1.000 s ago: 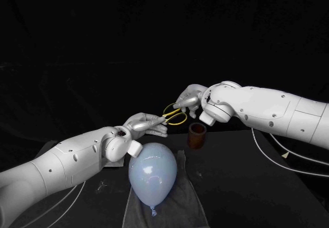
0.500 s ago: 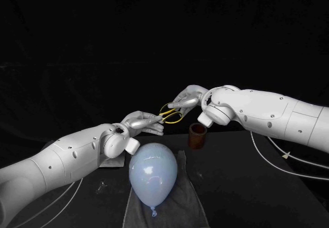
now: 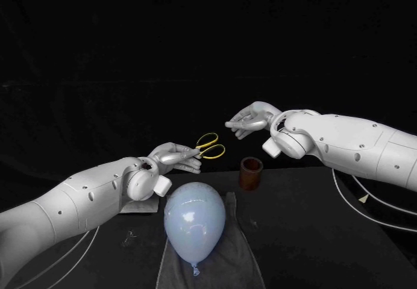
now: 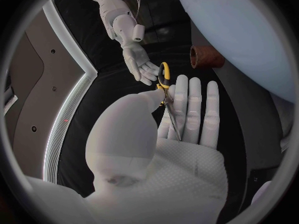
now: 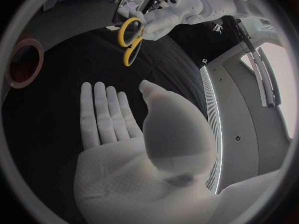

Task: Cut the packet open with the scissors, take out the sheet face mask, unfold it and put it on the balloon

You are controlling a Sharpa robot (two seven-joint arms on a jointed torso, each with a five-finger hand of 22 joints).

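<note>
left hand (image 3: 178,155) clamped on scissors (image 3: 208,147) at blade end, held in air above balloon (image 3: 194,220). long axis, yellow loops point toward right hand (image 3: 250,119): near, not touching, empty, fingers apart.

Pretty dim overall. Light seems to come from above, so the arms and both hands glow pale while everything behind them drops to flat black. The table (image 3: 304,229) under the left hand (image 3: 178,158) barely separates from the backdrop. The balloon (image 3: 194,221) below that hand has a soft sheen on top, with a small spot of hard glare. The yellow scissors (image 3: 208,146) it holds catch the light nicely. The cup (image 3: 250,172) below the right hand (image 3: 252,119) is murky. In the wrist views the palms are soft grey, their texture visible, a bright strip (image 4: 69,119) beside the left hand bows with the fisheye, and the rims go black.
</note>
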